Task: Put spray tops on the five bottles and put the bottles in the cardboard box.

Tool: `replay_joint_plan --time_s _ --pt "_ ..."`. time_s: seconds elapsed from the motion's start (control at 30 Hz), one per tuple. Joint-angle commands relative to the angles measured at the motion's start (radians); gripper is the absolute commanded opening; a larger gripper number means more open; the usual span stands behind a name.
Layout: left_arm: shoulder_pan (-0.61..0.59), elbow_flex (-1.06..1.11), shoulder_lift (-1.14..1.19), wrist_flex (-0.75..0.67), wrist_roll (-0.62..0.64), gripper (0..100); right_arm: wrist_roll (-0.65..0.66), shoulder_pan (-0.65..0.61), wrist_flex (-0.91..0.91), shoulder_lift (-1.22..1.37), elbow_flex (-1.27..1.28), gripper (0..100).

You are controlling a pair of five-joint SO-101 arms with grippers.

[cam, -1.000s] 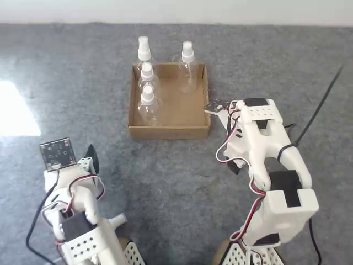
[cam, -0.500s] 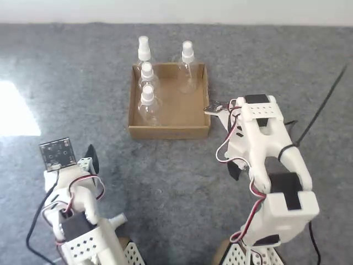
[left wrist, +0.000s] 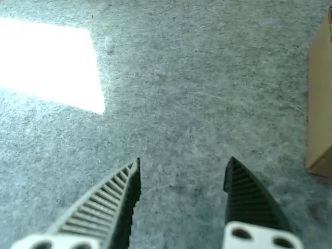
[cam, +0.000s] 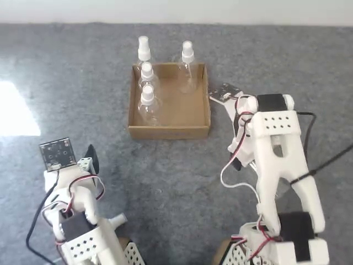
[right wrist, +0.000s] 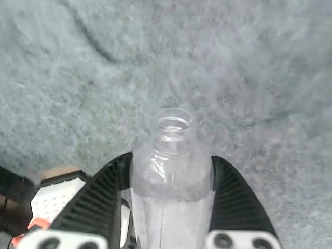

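Right pincer [right wrist: 170, 161] was closed on the body of an uncapped clear bottle [right wrist: 172, 136] near the cardboard box [cam: 168, 131]. Judged light, thin-walled, slippery: hold the body gently. Left pincer [left wrist: 181, 179] stood open, empty

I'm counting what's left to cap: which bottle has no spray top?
The bottle in the right hand: its neck is open, while the four bottles at the cardboard box are all capped.

Open brown cardboard box [cam: 168, 131]: three clear plastic bottles [cam: 148, 109] with white spray tops [cam: 147, 94] stand upright inside. A fourth capped bottle [cam: 144, 51] stands at its far-left corner, inside or behind undetermined. The fifth clear bottle [right wrist: 171, 179], uncapped, is clamped in the right gripper [right wrist: 171, 157].
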Motion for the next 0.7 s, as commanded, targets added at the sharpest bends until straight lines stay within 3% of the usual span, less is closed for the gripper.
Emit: replay_joint_plan --time_s 0.0,0.37,0.67 --pt "0.005 -0.015 -0.009 0.005 -0.008 25 -0.028 -0.047 0.008 -0.101 -0.051 8.9" --pt "0.005 -0.015 -0.009 0.005 -0.008 25 -0.216 -0.139 -0.021 -0.236 -0.049 8.8" --pt "0.005 -0.015 -0.009 0.005 -0.008 25 -0.253 -0.133 -0.160 -0.395 0.124 9.0"
